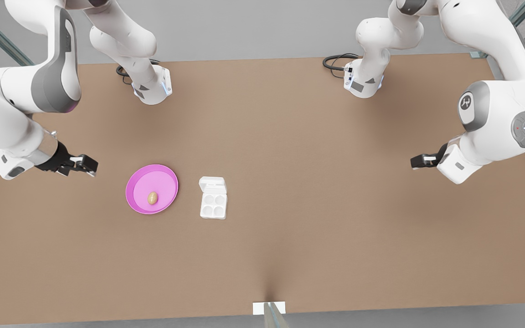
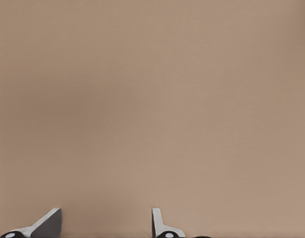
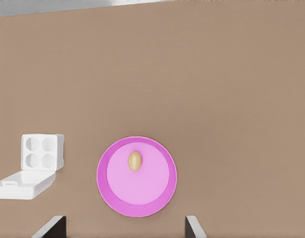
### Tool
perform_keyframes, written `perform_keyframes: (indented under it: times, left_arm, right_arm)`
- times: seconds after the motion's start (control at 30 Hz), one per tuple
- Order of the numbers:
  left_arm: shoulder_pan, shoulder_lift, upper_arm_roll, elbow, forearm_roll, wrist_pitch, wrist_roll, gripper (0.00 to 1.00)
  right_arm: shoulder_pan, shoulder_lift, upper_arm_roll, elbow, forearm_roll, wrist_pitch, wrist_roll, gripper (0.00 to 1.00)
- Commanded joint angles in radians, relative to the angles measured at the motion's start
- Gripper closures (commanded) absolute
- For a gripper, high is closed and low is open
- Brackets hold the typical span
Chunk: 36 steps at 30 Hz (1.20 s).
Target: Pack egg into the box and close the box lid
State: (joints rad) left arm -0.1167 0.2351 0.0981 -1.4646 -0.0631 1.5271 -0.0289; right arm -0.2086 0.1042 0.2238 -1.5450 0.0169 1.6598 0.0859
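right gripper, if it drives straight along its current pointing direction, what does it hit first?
Likely the pink plate: the right gripper, fingers open, looks at the plate with the egg on it. Depth is unclear; it might meet the table short of the rim.

the egg lies on the pink plate beside the open box.

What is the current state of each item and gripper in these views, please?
egg: lying loose on the pink plate.
box: all four cups empty.
box lid: open.
right gripper: jaws open, holding nothing, near the plate.
left gripper: jaws open, holding nothing, waiting over bare table.
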Motion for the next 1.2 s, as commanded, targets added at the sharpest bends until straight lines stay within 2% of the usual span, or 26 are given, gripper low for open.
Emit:
perform_keyframes:
  times: [0.0,0.2,0.27,0.33,0.37,0.43,0.47,0.5,0.57,0.6,0.63,0.67,0.7,0.73,0.83,0.9,1.0,1.17]
  left_arm:
    - [0.000,0.000,0.000,0.000,0.002,0.001,0.001,0.00]
    - [0.002,0.018,-0.002,0.007,-0.006,-0.113,-0.003,0.00]
    - [0.002,0.013,-0.002,0.010,-0.003,-0.110,0.000,0.00]
    - [0.002,0.023,-0.002,0.009,-0.004,-0.102,0.000,0.00]
    - [0.002,0.035,-0.002,0.013,-0.004,-0.097,0.000,0.00]
    - [0.002,0.032,-0.002,0.013,-0.006,-0.102,0.000,0.00]
    - [0.002,0.030,-0.002,0.013,-0.006,-0.102,0.000,0.00]
    - [0.002,0.032,-0.002,0.013,-0.006,-0.102,0.000,0.00]
    - [0.002,0.029,-0.002,0.013,-0.006,-0.105,0.000,0.00]
    - [0.002,0.026,-0.002,0.013,-0.007,-0.110,-0.002,0.00]
    - [0.002,0.023,-0.002,0.013,-0.007,-0.113,-0.002,0.00]
    - [0.002,0.023,-0.002,0.013,-0.006,-0.113,-0.002,0.00]
    - [0.002,0.023,-0.002,0.013,-0.007,-0.113,0.000,0.00]
    - [0.002,0.016,-0.002,0.013,-0.007,-0.116,0.000,0.00]
    - [0.002,0.018,-0.002,0.013,-0.007,-0.130,-0.002,0.00]
    - [0.002,0.016,-0.002,0.013,-0.007,-0.130,-0.002,0.00]
    - [0.002,0.015,-0.006,0.012,-0.007,-0.139,-0.002,0.00]
    - [0.002,0.021,-0.008,0.012,-0.009,-0.150,-0.002,0.00]
  right_arm:
    - [0.002,0.000,0.000,0.000,0.000,0.000,0.000,0.00]
    - [0.009,0.002,0.011,0.005,0.000,0.014,0.024,0.00]
    - [0.011,0.008,0.126,0.014,-0.026,0.037,0.280,0.00]
    - [0.011,0.044,0.320,0.010,-0.194,0.095,0.674,0.00]
    - [0.096,0.184,0.370,0.026,-0.373,0.101,0.753,0.00]
    - [0.141,0.242,0.373,0.020,-0.368,0.139,0.725,0.00]
    - [0.187,0.235,0.371,-0.052,-0.403,0.247,0.848,0.00]
    - [0.229,0.232,0.373,-0.159,-0.538,0.382,1.052,0.00]
    - [0.219,0.106,0.324,-0.449,-0.683,0.704,1.132,0.00]
    - [0.242,0.028,0.212,-0.604,-0.770,0.867,1.132,0.00]
    - [0.281,0.020,0.095,-0.659,-0.909,0.975,1.132,0.00]
    - [0.368,0.015,-0.069,-0.719,-1.040,1.120,1.131,0.00]
    - [0.410,0.022,-0.153,-0.737,-1.132,1.193,1.134,0.00]
    - [0.410,0.025,-0.192,-0.761,-1.241,1.273,1.196,0.00]
    - [0.397,0.054,-0.192,-0.754,-1.849,1.270,1.760,0.00]
    - [0.373,0.089,-0.192,-0.739,-1.891,1.284,1.954,0.00]
    - [0.291,0.127,-0.193,-0.711,-1.893,1.391,1.973,0.00]
    - [0.272,0.147,-0.193,-0.722,-2.013,1.368,1.973,0.00]
